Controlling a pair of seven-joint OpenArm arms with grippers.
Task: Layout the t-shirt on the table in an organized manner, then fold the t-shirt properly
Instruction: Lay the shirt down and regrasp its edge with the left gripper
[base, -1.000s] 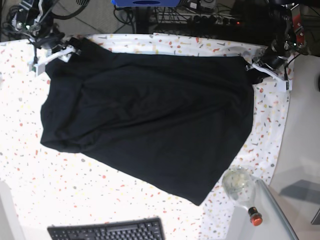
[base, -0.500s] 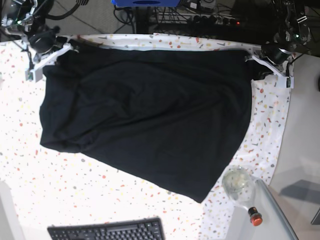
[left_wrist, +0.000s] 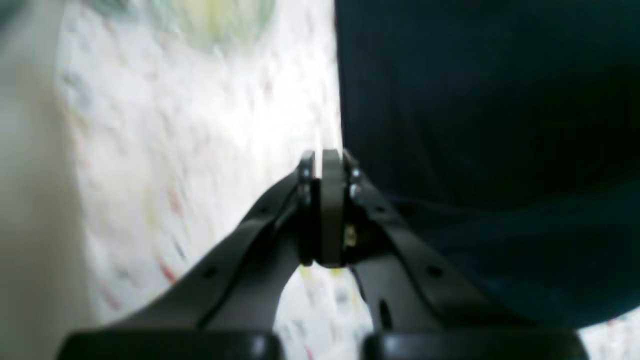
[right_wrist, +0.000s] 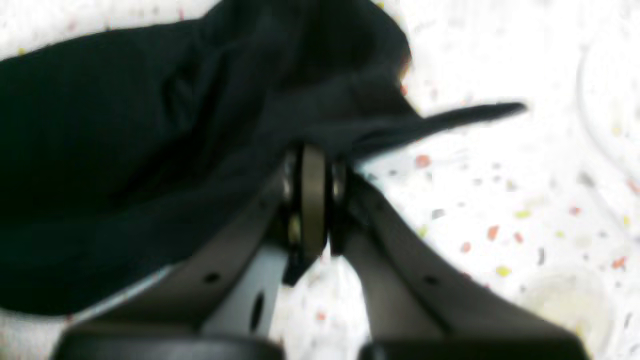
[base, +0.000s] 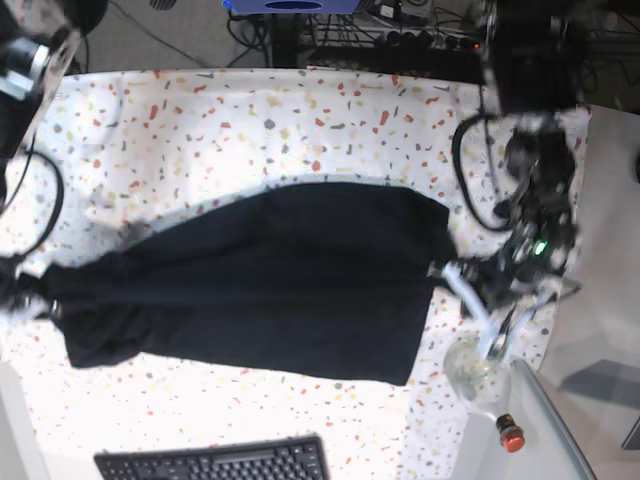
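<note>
Black t-shirt (base: 260, 290) stretched between both arms, low over the tabletop (base: 250, 120).
Left gripper (left_wrist: 325, 165) and right gripper (right_wrist: 312, 160) jaws are pressed together, each pinching a shirt edge.

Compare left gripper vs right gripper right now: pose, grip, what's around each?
The left gripper pinches the t-shirt at a straight, taut edge; the right gripper holds bunched, wrinkled cloth with a flap sticking out. In the base view the left gripper is in frame over the table; the right sits at the frame edge, unclear. Both are shut on the shirt.
</note>
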